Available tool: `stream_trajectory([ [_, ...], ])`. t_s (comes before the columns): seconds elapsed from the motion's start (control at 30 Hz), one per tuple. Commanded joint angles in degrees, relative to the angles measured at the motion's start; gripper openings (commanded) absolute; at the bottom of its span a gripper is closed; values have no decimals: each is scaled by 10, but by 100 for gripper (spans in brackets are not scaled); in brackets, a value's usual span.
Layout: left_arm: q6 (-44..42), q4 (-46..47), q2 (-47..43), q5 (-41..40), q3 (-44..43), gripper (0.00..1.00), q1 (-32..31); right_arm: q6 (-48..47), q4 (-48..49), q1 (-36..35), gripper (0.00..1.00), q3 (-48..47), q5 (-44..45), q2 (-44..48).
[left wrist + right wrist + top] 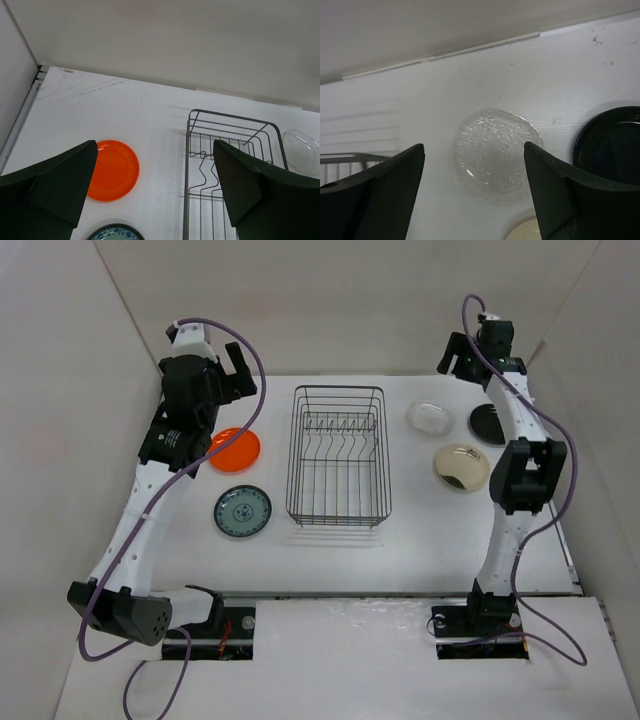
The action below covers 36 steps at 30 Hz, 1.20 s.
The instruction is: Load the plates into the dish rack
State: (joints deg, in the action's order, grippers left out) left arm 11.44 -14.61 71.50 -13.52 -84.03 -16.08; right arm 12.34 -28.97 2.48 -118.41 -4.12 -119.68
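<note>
The dish rack [291, 470], a dark wire basket with upright dividers, stands mid-table with nothing in it. To its left lie the orange plate [236, 448] and the blue-green patterned plate [242, 511]. To its right lie the clear glass plate [430, 417], the black plate [487, 424] and the beige plate [461, 466]. My left gripper [154, 145] hangs open high over the table between the orange plate [115, 170] and the rack [186, 190]. My right gripper [474, 146] hangs open above the clear glass plate [492, 155], holding nothing.
White walls close in the table at the back and on both sides. Purple cables loop from both arms. The black plate [610, 145] and the beige plate's rim [525, 231] lie close beside the clear glass one.
</note>
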Motion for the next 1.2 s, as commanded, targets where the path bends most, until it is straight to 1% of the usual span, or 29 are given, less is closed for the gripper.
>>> stream_trajectory([
  [0.0,3,17,-3,17,-20,100,-3,4,-43,15,84,-79,-34,-54],
  [0.03,3,17,-3,17,-20,100,-3,4,-49,20,84,-95,-34,-65],
  [0.23,9,17,-3,27,-20,100,-3,4,-49,39,84,-96,-29,-100],
  [0.33,9,17,-3,27,-20,100,-3,-8,-55,46,84,-77,-51,-108],
  [0.4,9,17,-3,27,-20,100,-3,-13,-43,46,84,-44,-62,-108],
  [0.5,9,17,-3,32,-25,100,-3,-14,-35,46,84,-22,-62,-108],
  [0.77,9,17,-3,32,-25,100,-3,-19,-48,57,82,-22,-76,-142],
  [0.93,14,17,-3,32,-25,100,-3,-19,-71,62,81,-54,-89,-166],
  [1.0,14,17,-3,32,-25,100,-3,-19,-71,62,81,-48,-89,-173],
  [1.17,39,-2,15,3,-38,100,-3,-19,-64,62,81,-43,-98,-178],
])
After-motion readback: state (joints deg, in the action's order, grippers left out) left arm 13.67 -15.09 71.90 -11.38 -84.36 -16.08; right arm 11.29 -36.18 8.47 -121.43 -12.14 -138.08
